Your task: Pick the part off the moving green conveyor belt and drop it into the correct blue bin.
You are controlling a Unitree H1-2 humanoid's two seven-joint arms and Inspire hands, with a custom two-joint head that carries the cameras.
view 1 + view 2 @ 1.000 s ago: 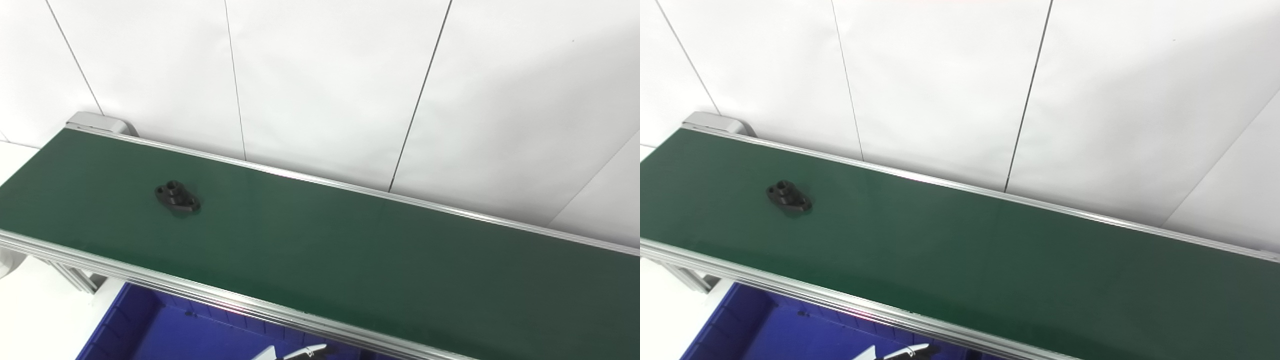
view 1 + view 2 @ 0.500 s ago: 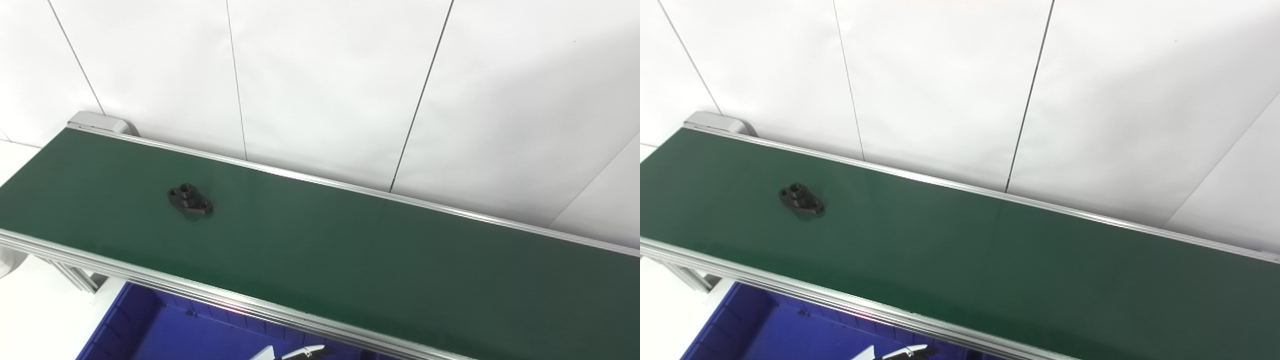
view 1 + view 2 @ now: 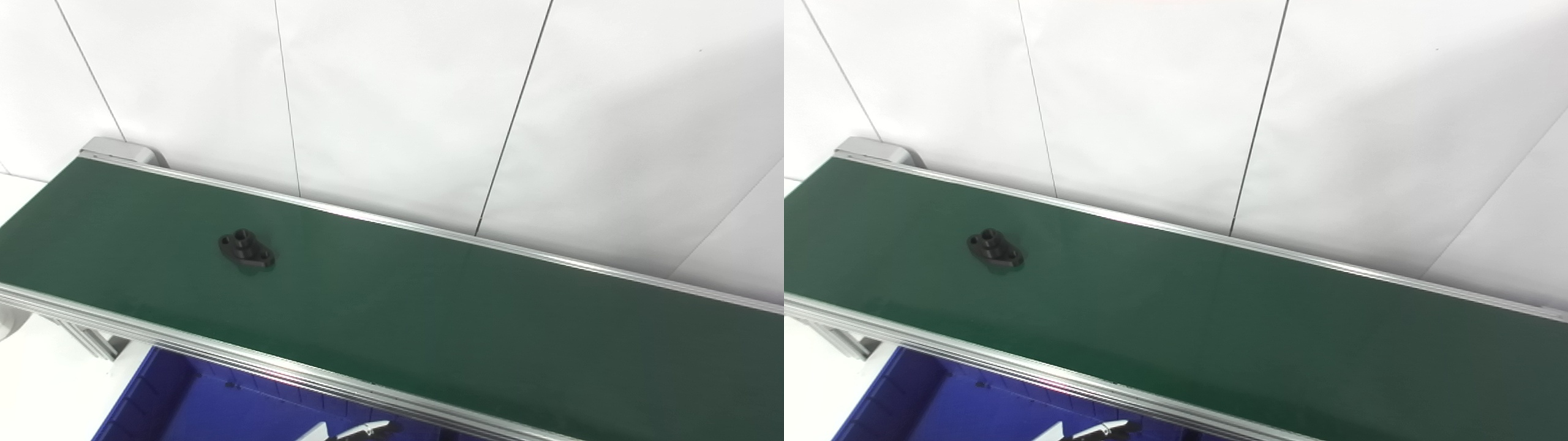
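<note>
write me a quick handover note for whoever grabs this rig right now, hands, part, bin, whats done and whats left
Hands: only a sliver of white and black at the bottom edge, over the bin; probably part of a hand, but which one, and whether open or shut, cannot be told. Neither hand is near the belt.
Part: black flanged part lies flat on the green conveyor belt, toward its left end, untouched.
Bin: blue bin sits below the belt's near rail, only partly in view; no part seen in the visible portion.
Done: nothing yet.
Left: reach in, pick the part off the belt, drop it into the correct bin.
</note>
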